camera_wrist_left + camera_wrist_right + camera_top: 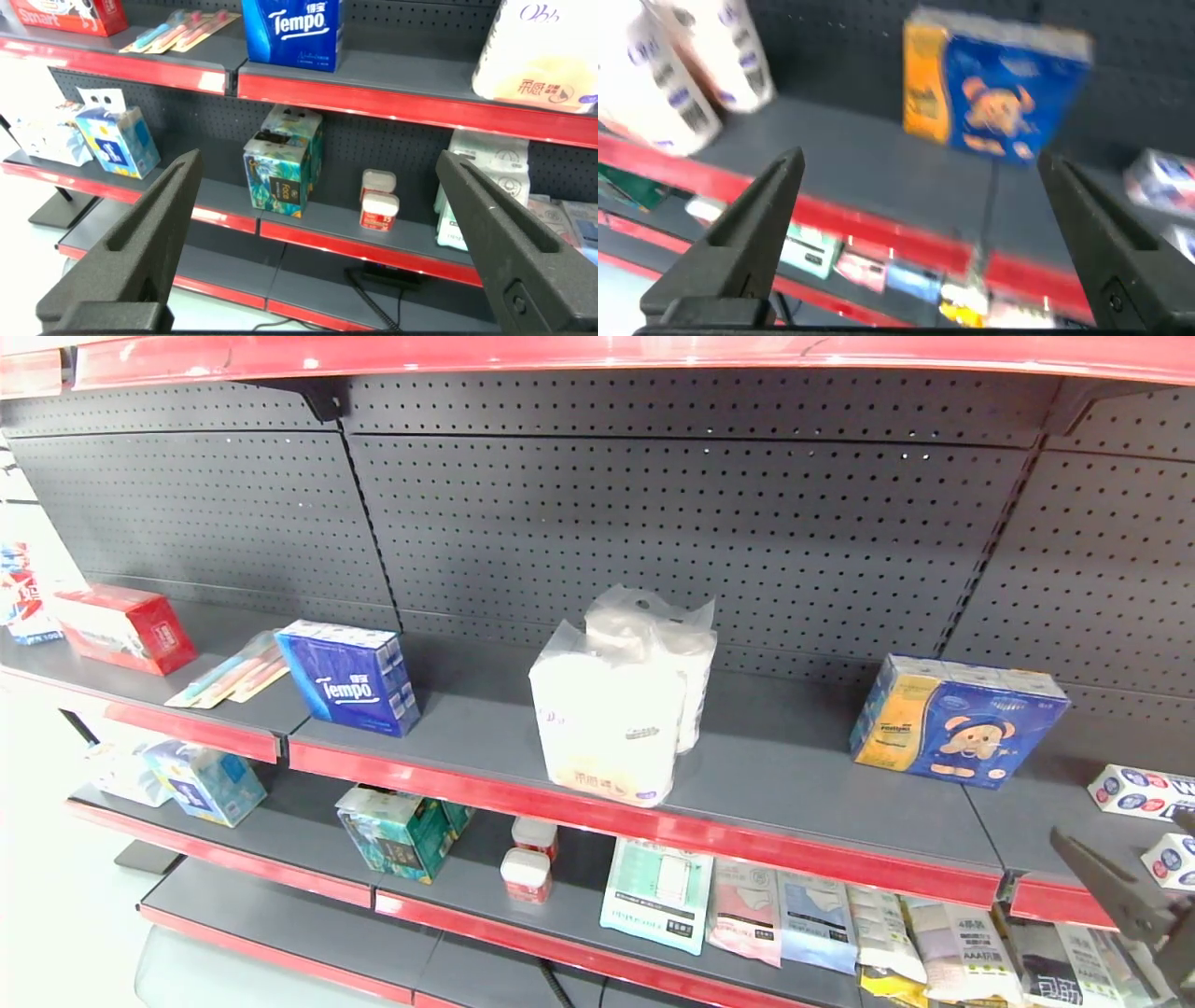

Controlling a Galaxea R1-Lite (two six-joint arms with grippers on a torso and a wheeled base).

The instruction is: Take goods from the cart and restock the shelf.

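A: State of the left end effector [318, 238]?

B: Released, fingers spread wide, nothing between them; it faces a lower board of the shelf [794, 775], where a green box [283, 161] stands near two small red-and-white jars [378, 199].

A: And the right end effector [920, 238]?

B: Released too, and empty; it hangs before the middle board, near a blue-and-yellow pack [957, 719].

A: The goods?

B: A white paper-roll pack [611, 709] stands upright at the board's front edge, between a blue tissue pack [350, 679] and the blue-and-yellow pack, apart from both; a red box [126, 627] and toothbrushes [229, 670] lie farther left.
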